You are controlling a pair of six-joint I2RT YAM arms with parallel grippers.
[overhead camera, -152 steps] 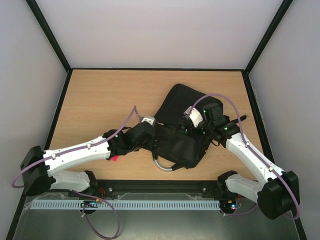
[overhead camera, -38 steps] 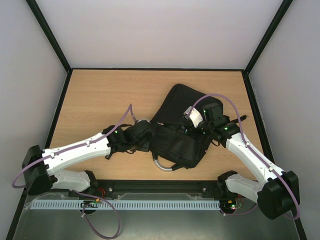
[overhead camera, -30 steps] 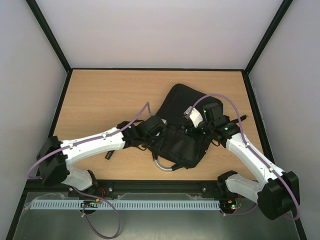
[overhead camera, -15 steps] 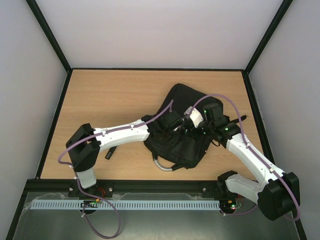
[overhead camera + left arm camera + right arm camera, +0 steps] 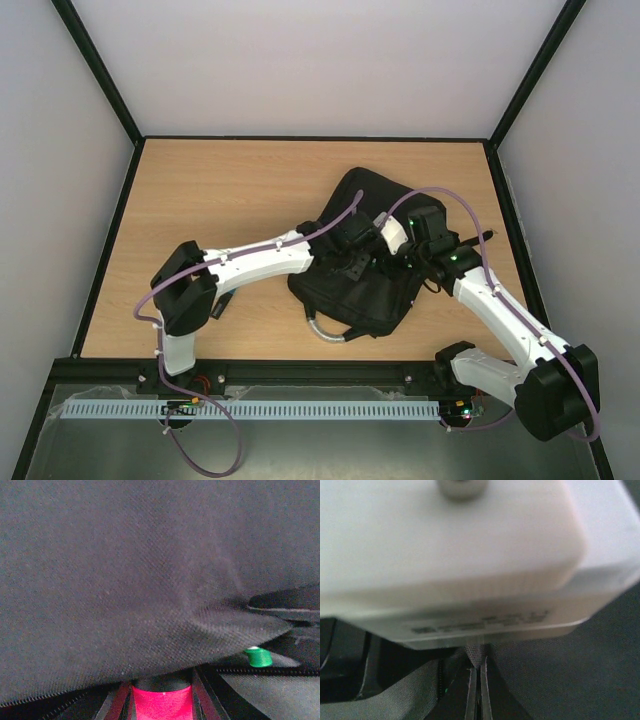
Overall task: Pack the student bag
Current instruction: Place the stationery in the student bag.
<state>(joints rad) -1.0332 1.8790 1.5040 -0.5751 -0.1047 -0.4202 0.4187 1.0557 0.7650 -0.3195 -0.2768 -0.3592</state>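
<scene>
The student bag (image 5: 362,196), black fabric, lies right of the table's centre with its grey curved handle (image 5: 325,331) toward me. My left gripper (image 5: 352,255) reaches in under the bag's raised flap (image 5: 150,570). It is shut on a pink cylinder with a black cap (image 5: 161,702), which sits between its fingers (image 5: 120,704). My right gripper (image 5: 479,692) is shut on a pinched fold of the bag's fabric (image 5: 476,655), holding the edge up at the bag's right side (image 5: 398,255).
A white block with a printed label (image 5: 455,560) fills the upper right wrist view, just above the fingers. A small green cap (image 5: 258,657) shows inside the bag. A dark small item (image 5: 217,306) lies on the wooden table (image 5: 200,200) by the left arm.
My left arm has swung right from the table's left side, carrying the pink cylinder to the bag's opening and under the flap. The right arm and its grip have not moved.
</scene>
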